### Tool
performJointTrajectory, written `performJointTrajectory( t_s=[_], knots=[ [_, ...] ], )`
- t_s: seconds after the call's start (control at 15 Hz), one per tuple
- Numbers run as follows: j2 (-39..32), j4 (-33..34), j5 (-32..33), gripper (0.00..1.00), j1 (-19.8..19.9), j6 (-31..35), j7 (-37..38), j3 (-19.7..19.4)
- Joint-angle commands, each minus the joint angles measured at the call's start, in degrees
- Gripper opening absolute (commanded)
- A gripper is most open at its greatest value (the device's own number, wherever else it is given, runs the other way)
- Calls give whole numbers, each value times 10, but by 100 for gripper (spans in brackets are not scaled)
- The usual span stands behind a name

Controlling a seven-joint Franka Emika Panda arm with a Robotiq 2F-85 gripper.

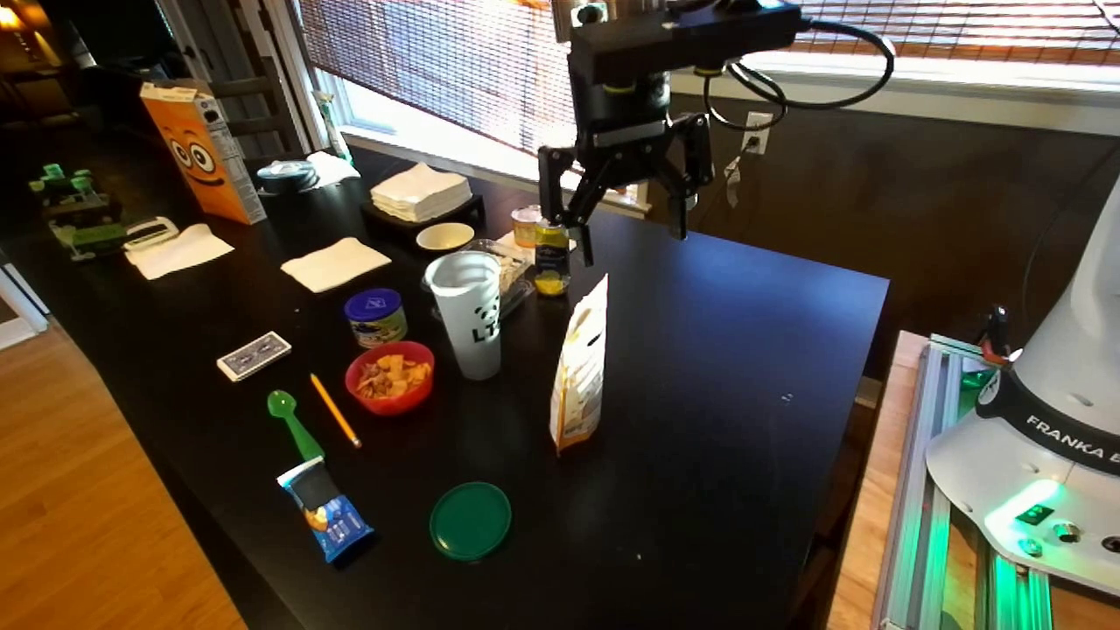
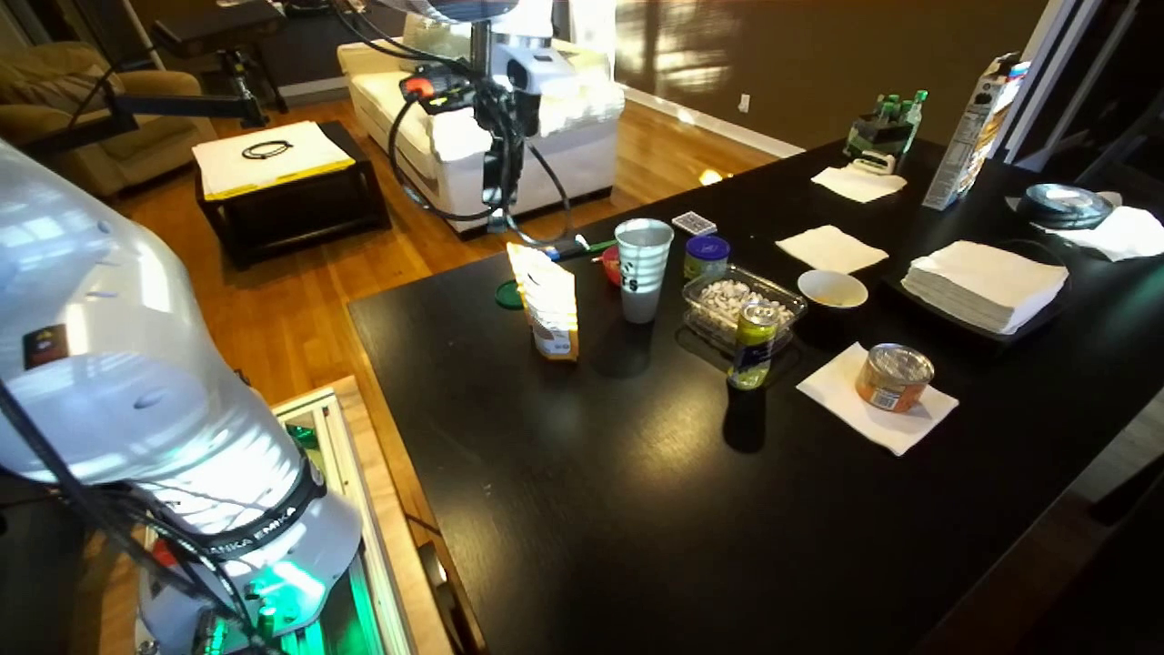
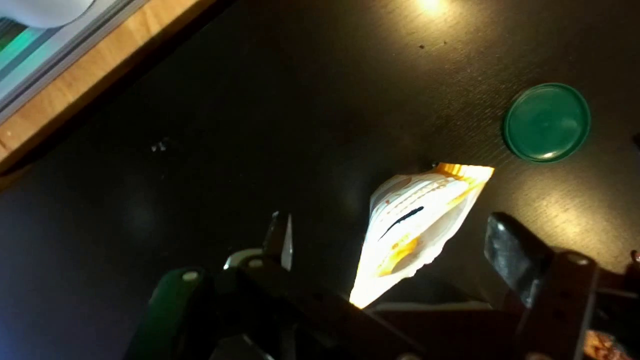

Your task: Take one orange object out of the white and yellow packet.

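The white and yellow packet (image 1: 579, 376) stands upright on the dark table; it also shows in an exterior view (image 2: 550, 305). In the wrist view the packet (image 3: 395, 220) is seen from above with its top mouth spread open, a yellow patch along the rim and a shadowed inside. I cannot make out the orange object; it is hidden or out of view. My gripper (image 1: 632, 234) is open and empty, pointing down above the packet and apart from it. In the wrist view the packet's mouth lies between the two fingers of my gripper (image 3: 392, 245).
A tall white cup (image 1: 468, 306) and a red bowl (image 1: 389, 385) of orange bits stand beside the packet. A green lid (image 1: 471, 521) lies near it. A yellow can (image 2: 753, 350), a clear tray (image 2: 727, 305) and a blue-lidded tub (image 2: 707, 259) stand beyond the cup.
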State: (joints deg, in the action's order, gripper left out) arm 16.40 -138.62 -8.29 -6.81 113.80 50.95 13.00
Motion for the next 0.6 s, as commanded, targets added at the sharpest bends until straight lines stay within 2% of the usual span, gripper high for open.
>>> performJointTrajectory(
  t_s=[0.0,0.07,0.13,0.27,0.53],
  knots=[
    [-25,-5,-38,100,0,52,98,11],
    [-31,-8,-37,95,0,68,128,13],
    [-35,-14,-36,72,1,85,156,13],
    [-43,-25,-32,68,1,115,211,12],
    [-51,-42,-26,38,2,160,326,10]
  ],
)
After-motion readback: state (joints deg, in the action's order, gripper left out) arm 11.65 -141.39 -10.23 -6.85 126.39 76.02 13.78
